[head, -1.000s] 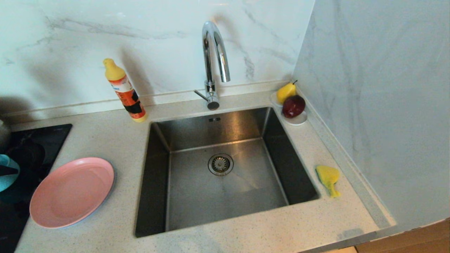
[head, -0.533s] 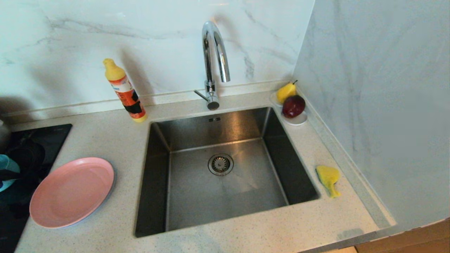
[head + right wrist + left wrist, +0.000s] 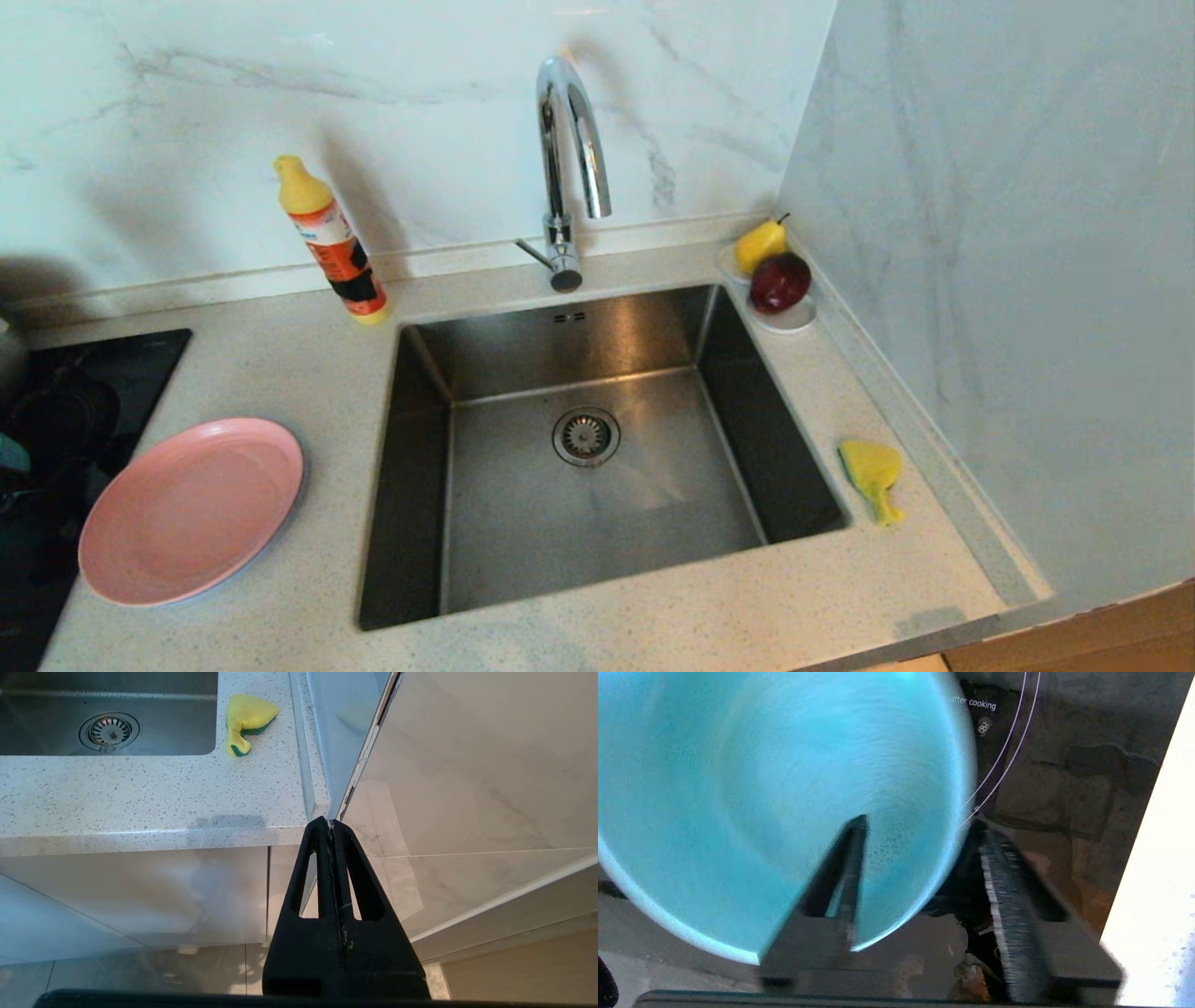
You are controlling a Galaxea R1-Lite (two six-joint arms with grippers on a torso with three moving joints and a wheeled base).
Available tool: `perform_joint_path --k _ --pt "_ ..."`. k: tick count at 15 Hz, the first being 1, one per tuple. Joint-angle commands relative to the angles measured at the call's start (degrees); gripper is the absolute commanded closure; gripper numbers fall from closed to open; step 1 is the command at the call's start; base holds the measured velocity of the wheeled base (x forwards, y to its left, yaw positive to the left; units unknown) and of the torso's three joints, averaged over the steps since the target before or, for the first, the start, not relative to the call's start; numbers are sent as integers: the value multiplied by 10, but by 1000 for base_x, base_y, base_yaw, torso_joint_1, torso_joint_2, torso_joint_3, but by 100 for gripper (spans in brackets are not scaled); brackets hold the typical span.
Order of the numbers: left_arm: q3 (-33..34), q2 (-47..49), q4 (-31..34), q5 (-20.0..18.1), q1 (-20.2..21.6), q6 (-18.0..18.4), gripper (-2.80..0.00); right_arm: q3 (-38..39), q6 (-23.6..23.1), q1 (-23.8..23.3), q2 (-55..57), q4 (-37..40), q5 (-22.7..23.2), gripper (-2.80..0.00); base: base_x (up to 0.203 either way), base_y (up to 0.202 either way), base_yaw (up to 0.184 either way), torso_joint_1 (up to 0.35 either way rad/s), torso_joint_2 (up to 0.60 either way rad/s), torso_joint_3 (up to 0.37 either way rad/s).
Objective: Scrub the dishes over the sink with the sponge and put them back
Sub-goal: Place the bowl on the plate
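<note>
My left hand straddles the teal bowl's rim, fingers half-closed but not visibly clamped, with the sink off toward three o'clock.

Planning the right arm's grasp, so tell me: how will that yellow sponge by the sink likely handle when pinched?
The sponge lies crumpled, one end curled, so it is probably soft and will squash between fingers. It looks light. Its green scouring face likely grips rather than slips.
</note>
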Motion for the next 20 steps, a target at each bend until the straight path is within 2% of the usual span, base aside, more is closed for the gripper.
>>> perform_joint_path --k 1,8,12,14,16,20 --pt "-4 -2 0 -1 0 0 0 0 -1 0 0 0 0 0 0 0 0 0 0 0" --pt "-4 -39 11 -3 0 -9 0 0 -1 0 0 0 0 0 0 0 0 0 0 0" --pt "-5 -130 101 -46 -14 -15 0 0 -1 0 0 0 0 0 0 0 0 0 0 0" --pt "-2 -181 144 -54 -38 -21 0 0 -1 0 0 0 0 0 0 0 0 0 0 0" --pt "6 -220 176 -56 -81 -27 0 0 -1 0 0 0 0 0 0 0 0 0 0 0" --pt "50 -273 200 -44 -170 -33 0 0 -1 0 0 0 0 0 0 0 0 0 0 0"
